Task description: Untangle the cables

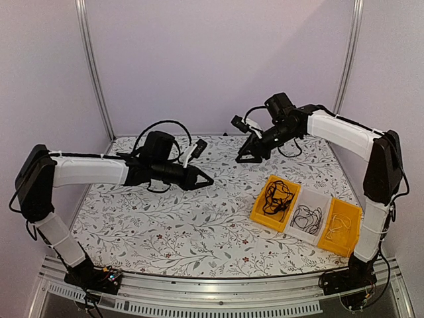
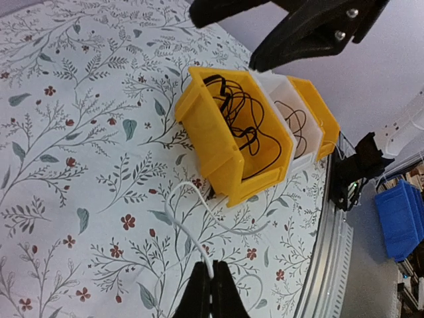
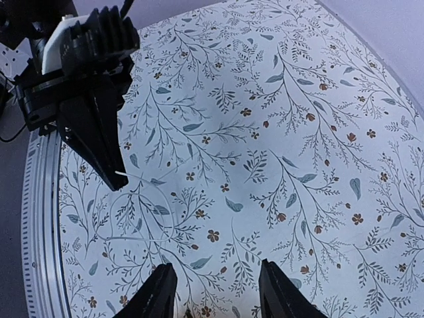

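Note:
My left gripper (image 2: 212, 278) is shut on a thin white cable (image 2: 177, 213) and holds it above the table; the cable curls down in a loose loop beside the nearest yellow bin (image 2: 211, 142). That bin holds tangled black cables (image 2: 246, 119). In the right wrist view the left gripper (image 3: 118, 177) pinches the white cable's end, and its loop (image 3: 156, 211) lies below. My right gripper (image 3: 218, 295) is open and empty, up above the table. In the top view the left gripper (image 1: 207, 179) and the right gripper (image 1: 244, 158) are mid-table, apart.
Three bins stand in a row at the right: a yellow bin (image 1: 264, 204) with black cables, a white bin (image 1: 318, 200) with a thin black cable, and a yellow bin (image 1: 351, 240) with a pale cable. The table's metal front rail (image 1: 218, 298) runs along the near edge.

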Tool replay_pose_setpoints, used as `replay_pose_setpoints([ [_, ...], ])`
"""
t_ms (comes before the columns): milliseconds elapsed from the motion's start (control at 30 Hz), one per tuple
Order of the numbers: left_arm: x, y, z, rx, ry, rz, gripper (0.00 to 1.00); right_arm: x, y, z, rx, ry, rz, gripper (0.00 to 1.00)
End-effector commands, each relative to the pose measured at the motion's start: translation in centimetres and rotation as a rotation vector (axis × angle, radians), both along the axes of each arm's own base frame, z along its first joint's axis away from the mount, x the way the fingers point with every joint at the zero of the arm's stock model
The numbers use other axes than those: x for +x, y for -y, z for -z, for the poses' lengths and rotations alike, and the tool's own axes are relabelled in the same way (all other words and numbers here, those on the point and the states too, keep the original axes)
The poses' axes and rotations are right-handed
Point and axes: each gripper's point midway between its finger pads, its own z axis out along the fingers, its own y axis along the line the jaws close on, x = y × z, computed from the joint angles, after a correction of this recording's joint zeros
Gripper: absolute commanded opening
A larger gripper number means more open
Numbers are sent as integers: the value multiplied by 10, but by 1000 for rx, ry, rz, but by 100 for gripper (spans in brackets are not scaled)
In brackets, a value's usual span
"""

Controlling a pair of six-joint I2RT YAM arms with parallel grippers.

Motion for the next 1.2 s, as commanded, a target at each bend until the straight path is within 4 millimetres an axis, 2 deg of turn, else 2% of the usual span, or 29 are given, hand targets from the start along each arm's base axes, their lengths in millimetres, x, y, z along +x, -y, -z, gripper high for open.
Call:
replay_pose_setpoints([
  [0,-6,7,-23,-58,91,43,0,-17,-27,0,95,-140,-67,50],
  [133,-9,11,-37,-89,114,52,0,-25,-42,-2,130,-183,-113,53],
  [333,-11,17,-52,-111,140,60,0,-45,-60,6,145,-240,-199,53],
  [467,-13,18,-57,-118,150,66,0,-42,-65,15,132,-254,-178,52],
  [600,-14,18,-59,-120,156,66,0,-37,-67,22,121,-261,-162,43],
  [700,-14,18,-59,-118,160,60,0,-40,-68,24,129,-278,-179,31],
  [767,-12,18,-58,-115,160,55,0,-43,-68,24,132,-283,-191,19],
  [833,-12,18,-58,-113,161,53,0,-44,-67,23,133,-280,-199,14],
  [900,-9,17,-55,-102,159,37,0,-45,-66,21,134,-270,-205,2],
  [933,-6,16,-52,-88,155,20,0,-45,-66,20,134,-266,-203,0],
  [967,-3,15,-49,-74,154,0,4,-45,-66,16,139,-260,-203,0],
  [1067,13,10,-39,-43,168,-93,25,-51,-65,-6,180,-251,-220,0],
  [1167,30,13,-32,-69,190,-165,31,-59,-63,-28,220,-250,-238,0],
])
